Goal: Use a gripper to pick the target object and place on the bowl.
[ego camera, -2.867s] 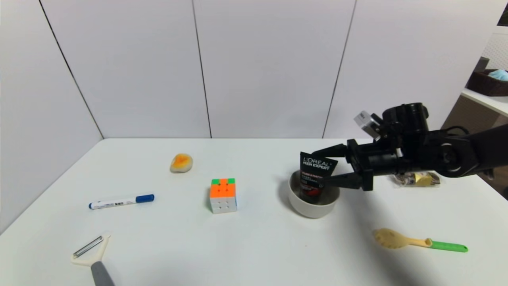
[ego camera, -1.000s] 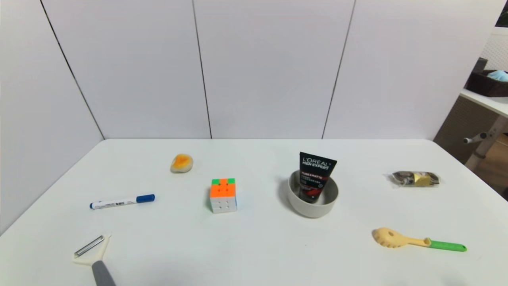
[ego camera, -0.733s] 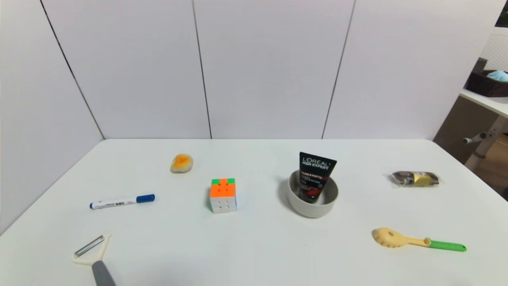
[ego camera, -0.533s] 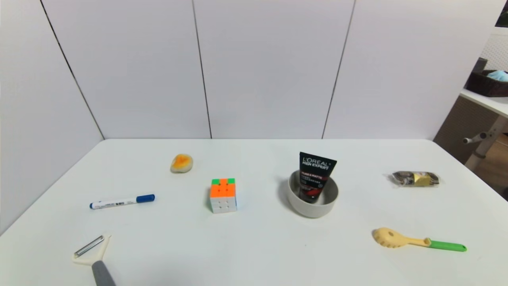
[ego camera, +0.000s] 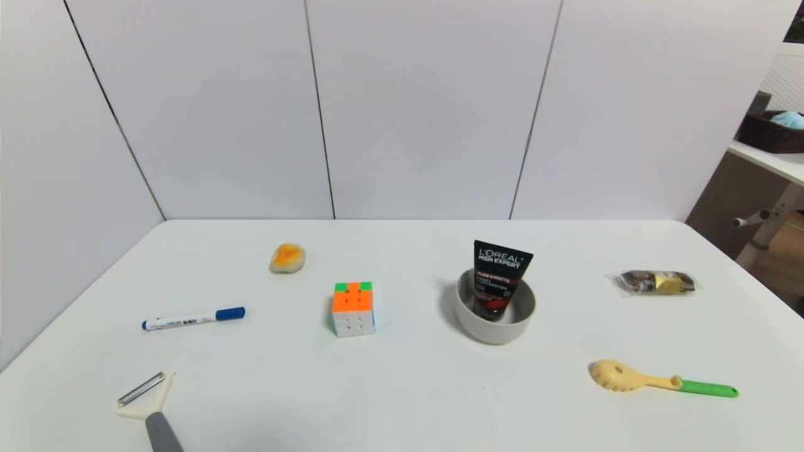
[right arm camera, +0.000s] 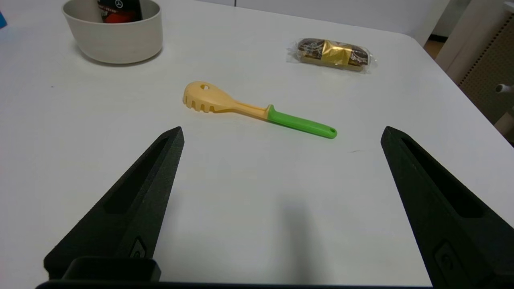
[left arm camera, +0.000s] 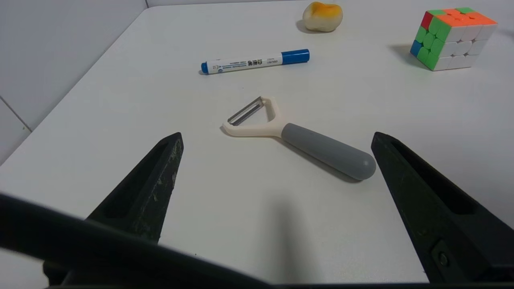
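Observation:
The black L'OREAL MEN EXPERT tube [ego camera: 499,276] stands upright in the beige-grey bowl [ego camera: 496,326], its flat end up, right of the table's middle. The right wrist view shows the bowl [right arm camera: 114,38] with the tube's lower part [right arm camera: 119,10] inside. Neither gripper shows in the head view. My right gripper [right arm camera: 281,134] is open and empty, low over the table's near right, well back from the bowl. My left gripper [left arm camera: 277,138] is open and empty over the near left, close to the peeler.
A puzzle cube [ego camera: 353,307], blue-capped marker [ego camera: 191,319], orange-white stone [ego camera: 287,258] and grey-handled peeler [ego camera: 147,408] lie to the left. A yellow-green pasta spoon [ego camera: 659,380] and a wrapped snack [ego camera: 658,282] lie to the right.
The right gripper, earlier at the tube in the bowl, has let go and withdrawn out of the head view. The tube stays standing in the bowl. Nothing has moved over the last second.

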